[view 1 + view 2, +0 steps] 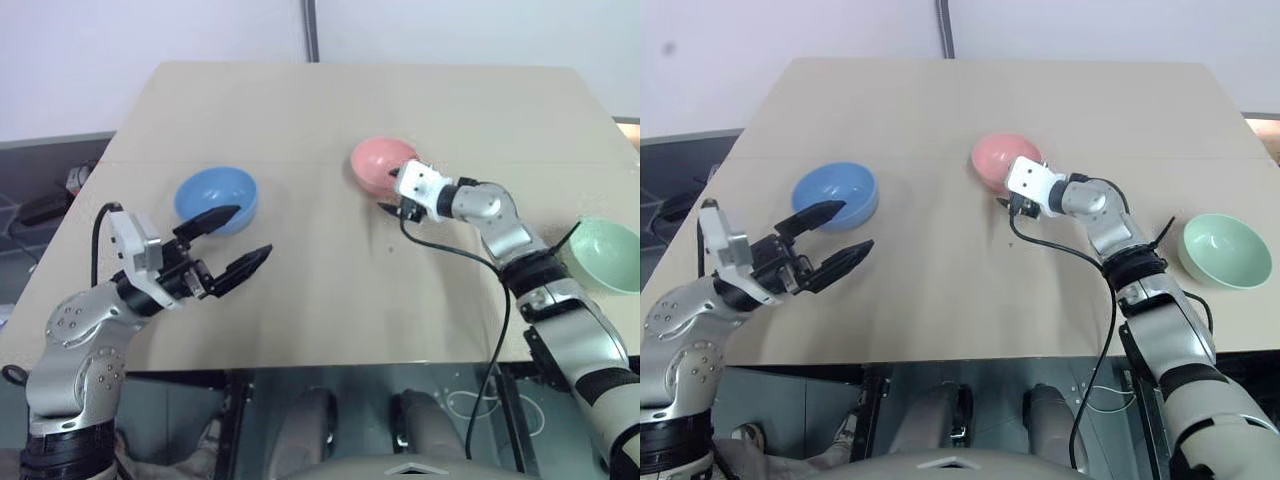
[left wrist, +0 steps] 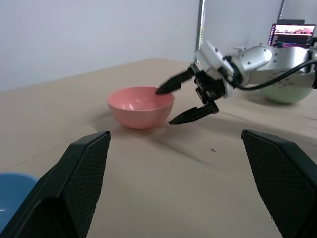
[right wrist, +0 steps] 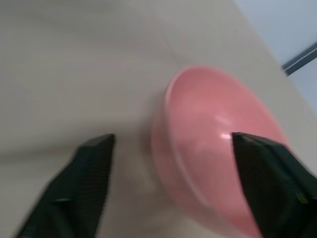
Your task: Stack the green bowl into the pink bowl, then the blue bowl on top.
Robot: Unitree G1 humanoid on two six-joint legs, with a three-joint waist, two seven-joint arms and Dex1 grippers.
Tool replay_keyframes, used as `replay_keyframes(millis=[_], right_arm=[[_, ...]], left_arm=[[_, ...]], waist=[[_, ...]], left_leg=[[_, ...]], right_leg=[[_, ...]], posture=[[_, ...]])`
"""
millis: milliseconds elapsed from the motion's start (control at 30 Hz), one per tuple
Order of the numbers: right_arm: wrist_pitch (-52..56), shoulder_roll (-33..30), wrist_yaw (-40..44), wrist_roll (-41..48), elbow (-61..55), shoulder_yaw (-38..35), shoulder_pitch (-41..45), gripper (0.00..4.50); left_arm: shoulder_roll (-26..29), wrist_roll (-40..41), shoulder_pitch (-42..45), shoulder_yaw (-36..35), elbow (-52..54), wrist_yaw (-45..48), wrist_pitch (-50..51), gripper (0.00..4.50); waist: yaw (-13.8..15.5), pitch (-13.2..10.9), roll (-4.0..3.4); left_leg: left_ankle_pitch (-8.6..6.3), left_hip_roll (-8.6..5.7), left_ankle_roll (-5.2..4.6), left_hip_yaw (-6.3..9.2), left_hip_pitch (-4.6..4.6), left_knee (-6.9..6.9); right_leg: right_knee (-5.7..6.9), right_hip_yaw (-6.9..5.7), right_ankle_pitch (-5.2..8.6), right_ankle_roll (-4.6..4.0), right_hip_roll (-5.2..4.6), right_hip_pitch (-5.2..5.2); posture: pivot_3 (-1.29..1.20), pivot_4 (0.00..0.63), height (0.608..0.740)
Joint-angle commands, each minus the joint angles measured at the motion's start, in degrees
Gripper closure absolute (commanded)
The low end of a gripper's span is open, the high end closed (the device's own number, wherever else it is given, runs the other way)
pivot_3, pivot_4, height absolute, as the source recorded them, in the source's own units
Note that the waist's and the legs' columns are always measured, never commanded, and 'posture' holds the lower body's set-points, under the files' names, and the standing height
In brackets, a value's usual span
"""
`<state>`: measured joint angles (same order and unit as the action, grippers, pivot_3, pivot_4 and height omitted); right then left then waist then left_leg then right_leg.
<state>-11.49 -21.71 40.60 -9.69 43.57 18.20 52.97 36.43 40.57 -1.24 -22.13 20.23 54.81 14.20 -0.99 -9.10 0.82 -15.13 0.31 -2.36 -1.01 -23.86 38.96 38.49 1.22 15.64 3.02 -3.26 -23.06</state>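
Fingers of the right gripper (image 2: 173,104) straddle the pink bowl (image 2: 141,106) rim, spread; left gripper (image 1: 232,243) gapes empty.

We couldn't make out any readable text anywhere; the small monitor (image 2: 293,33) far off behind the table (image 2: 163,168) was lit but way too tiny to read.

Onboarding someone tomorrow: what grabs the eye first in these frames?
Three pastel bowls spread across the tan table: the blue bowl at the left, the pink bowl near the middle, the green bowl at the right edge. Next, the right hand, its fingers straddling the pink bowl's near rim, one over the inside and one outside. The left hand hangs open just short of the blue bowl.
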Motion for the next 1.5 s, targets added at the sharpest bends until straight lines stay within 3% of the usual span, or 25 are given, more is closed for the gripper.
replay_keyframes(millis=[33, 167, 367, 533, 667, 733, 767, 800, 967, 1167, 1400, 1500], right_arm=[[-4.85, 0.66, -0.8, -1.69, 3.94, -0.19, 3.71, 2.78], [-8.4, 1.24, -2.21, -3.9, 6.96, 0.06, 5.22, 4.46], [-12.0, -0.77, -0.72, -4.41, 0.03, -0.42, 3.8, 4.46], [4.4, -7.9, 12.82, 5.39, -32.27, -2.36, -10.44, 4.46], [21.77, -15.52, 17.39, 7.76, -54.84, -3.21, -22.71, 4.46], [26.12, -17.07, 17.43, 7.21, -58.85, -2.97, -25.12, 3.7], [27.52, -17.26, 17.15, 6.8, -59.59, -2.72, -25.89, 3.64], [28.42, -17.57, 16.93, 6.21, -60.11, -2.31, -26.46, 3.25], [32.35, -18.35, 15.64, 6.0, -63.63, -3.78, -26.28, 0.88], [47.82, -19.46, 12.6, 12.3, -74.87, -14.36, -25.94, 0.88], [64.84, -26.24, 4.95, 7.73, -81.42, -34.46, -41.69, 0.88], [69.69, -26.73, 2.09, 6.99, -81.8, -38.44, -45.72, 0.88]], left_arm=[[0.36, 1.25, -0.96, -1.91, 3.76, -1.56, 0.07, 0.0], [0.34, 1.31, -1.07, -1.62, 4.34, -2.46, 0.11, 0.0], [0.16, 0.87, -0.9, -0.94, 3.87, -2.77, -0.37, 0.0], [-0.21, 0.13, -0.09, 0.12, 2.87, -2.75, -0.88, 0.0], [-0.78, -0.77, 1.7, 1.56, 1.36, -2.77, -1.42, 0.0], [-0.98, -0.69, 2.58, 2.37, 0.89, -2.35, -1.35, 0.0], [-0.98, -0.62, 3.05, 2.75, 0.57, -2.05, -1.35, 0.0], [-0.93, -0.59, 3.45, 3.04, 0.28, -1.77, -1.36, 0.0], [-0.59, 0.22, 4.94, 3.54, -1.42, 0.66, -1.36, 0.0], [-0.2, 0.83, 6.37, 5.62, -1.67, 4.7, -1.21, 0.0], [3.1, 6.5, 11.84, 10.52, -1.58, 17.37, 2.99, 0.0], [4.69, 6.12, 14.94, 12.88, -2.3, 21.21, 4.09, 0.0]], waist=[[-0.23, -0.01, -0.02], [-0.82, -0.01, -0.03], [-1.31, -0.05, -0.08], [-0.77, -0.04, -0.08], [0.49, -0.05, -0.1], [0.18, -0.06, -0.11], [0.05, -0.06, -0.12], [-0.06, -0.04, -0.08], [0.12, -0.04, -0.1], [0.47, -0.04, -0.09], [1.67, -0.03, -0.07], [1.69, 0.0, -0.16]], left_leg=[[0.0, 0.01, 0.0, -0.01, 0.02, -0.01], [0.0, 0.01, 0.0, -0.02, 0.06, -0.07], [0.0, 0.0, 0.01, -0.04, 0.05, -0.09], [-0.01, 0.01, -0.01, 0.02, -0.01, -0.21], [-0.14, -0.01, -0.23, 0.08, -0.02, -0.32], [-0.15, -0.03, -0.24, 0.1, 0.0, -0.32], [-0.14, -0.03, -0.24, 0.06, 0.02, -0.32], [-0.14, -0.03, -0.24, 0.03, 0.1, -0.32], [-0.1, -0.01, -0.18, 0.07, 0.19, -0.31], [-0.09, -0.02, -0.17, 0.09, 0.02, -0.31], [-0.09, -0.03, -0.17, 0.3, 0.0, -0.34], [-0.07, -0.08, -0.13, 0.27, 0.09, -0.33]], right_leg=[[0.04, 0.02, 0.0, 0.0, 0.01, -0.01], [0.11, 0.03, 0.0, -0.01, 0.01, -0.02], [0.12, 0.05, 0.0, -0.01, 0.01, -0.06], [0.04, 0.07, 0.0, -0.01, -0.05, -0.08], [-0.12, 0.07, 0.0, 0.0, -0.19, -0.04], [-0.13, 0.05, 0.0, -0.01, -0.21, -0.02], [-0.1, 0.09, -0.01, 0.0, -0.21, -0.03], [-0.02, 0.13, -0.01, -0.01, -0.21, -0.03], [0.09, 0.11, 0.0, -0.04, -0.13, -0.01], [-0.12, 0.02, -0.01, -0.03, -0.16, -0.01], [-0.46, -0.26, -0.01, -0.03, -0.18, 0.24], [-0.46, -0.29, -0.01, -0.03, -0.15, 0.35]], posture=[[0.0, 0.15, 0.74], [0.0, 0.15, 0.74], [0.0, 0.15, 0.74], [0.0, 0.15, 0.74], [0.0, 0.15, 0.74], [0.0, 0.15, 0.74], [0.0, 0.15, 0.74], [0.0, 0.15, 0.74], [0.0, 0.15, 0.74], [0.0, 0.15, 0.74], [0.0, 0.15, 0.74], [0.0, 0.15, 0.74]])
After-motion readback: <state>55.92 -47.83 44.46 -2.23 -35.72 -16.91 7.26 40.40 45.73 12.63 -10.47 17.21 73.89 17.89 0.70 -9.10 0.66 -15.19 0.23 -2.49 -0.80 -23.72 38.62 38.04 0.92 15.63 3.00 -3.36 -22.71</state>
